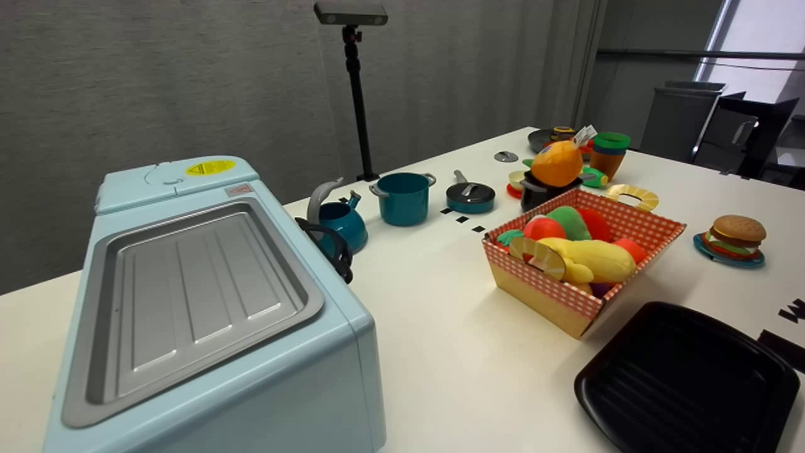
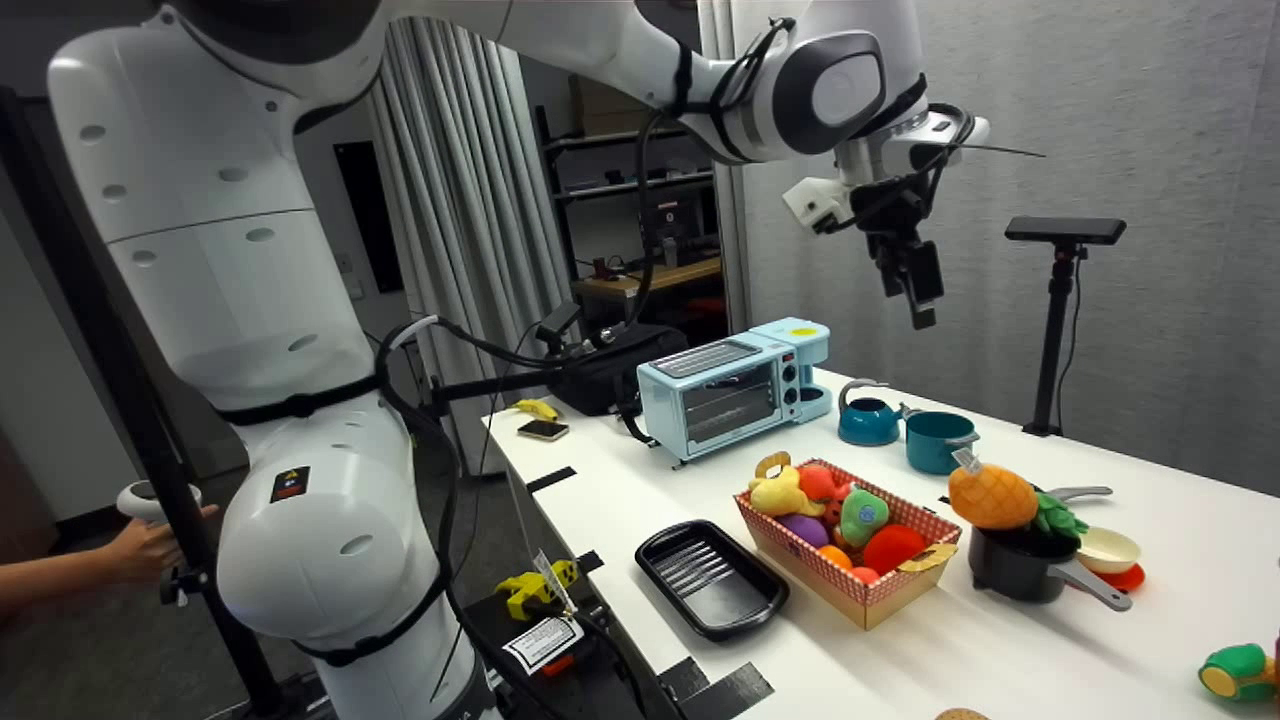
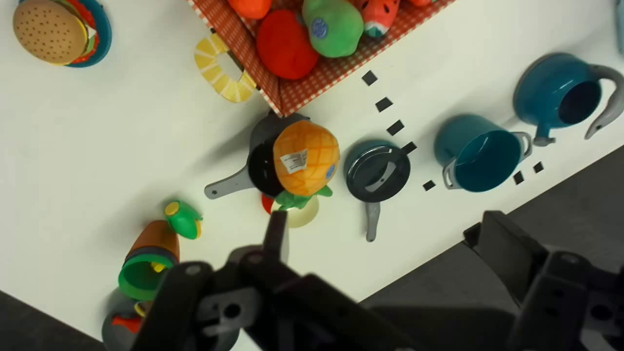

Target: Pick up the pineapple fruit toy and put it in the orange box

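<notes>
Wrist view, gripper (image 3: 384,223) spread wide, holding nothing, pineapple (image 3: 312,170) lying on black pot (image 3: 262,165), between box (image 3: 317,85) and edge of the table (image 3: 414,219), teal pot (image 3: 451,144) standing nearer that edge

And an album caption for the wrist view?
Open gripper, with the toy pineapple resting on a black pot beside the checkered box.

Arm (image 2: 265,290) white and rounded, grey oval caps (image 2: 357,545) dotted over it, black straps (image 2: 300,405) bound round, black cable (image 2: 642,185) alongside. Dark label (image 2: 290,484) low down shows yellow triangle (image 2: 291,474) above red patch (image 2: 288,492). Gripper (image 3: 386,236) mostly black, angular, with round grey screw heads (image 3: 193,269) and a pierced grey plate (image 3: 248,305).
</notes>
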Robot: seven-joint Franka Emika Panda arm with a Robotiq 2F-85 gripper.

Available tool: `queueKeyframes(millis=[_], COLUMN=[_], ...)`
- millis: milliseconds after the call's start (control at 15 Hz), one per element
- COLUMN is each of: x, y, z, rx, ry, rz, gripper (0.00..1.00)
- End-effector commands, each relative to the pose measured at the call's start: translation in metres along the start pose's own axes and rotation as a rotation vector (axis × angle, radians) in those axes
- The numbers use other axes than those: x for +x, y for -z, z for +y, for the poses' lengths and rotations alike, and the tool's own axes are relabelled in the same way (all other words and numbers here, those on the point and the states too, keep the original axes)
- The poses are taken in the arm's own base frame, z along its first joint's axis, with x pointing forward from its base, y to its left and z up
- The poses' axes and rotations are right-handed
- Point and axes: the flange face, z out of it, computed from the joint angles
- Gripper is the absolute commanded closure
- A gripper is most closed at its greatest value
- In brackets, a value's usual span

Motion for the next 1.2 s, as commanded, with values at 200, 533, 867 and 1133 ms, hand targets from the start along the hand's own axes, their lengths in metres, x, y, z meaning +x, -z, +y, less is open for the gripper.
queueKeyframes(millis=[200,533,867,1133], x=[0.044,0.062,0.070,0.082], y=[-0.035,-0.051,-0.049,-0.067], z=[0.005,0.002,-0.001,-0.001], rx=[-0.082,-0.097,-0.114,-0.128], ry=[-0.081,-0.108,-0.110,-0.099], rz=[0.036,0.046,0.056,0.034], gripper=[0.00,0.00,0.00,0.00])
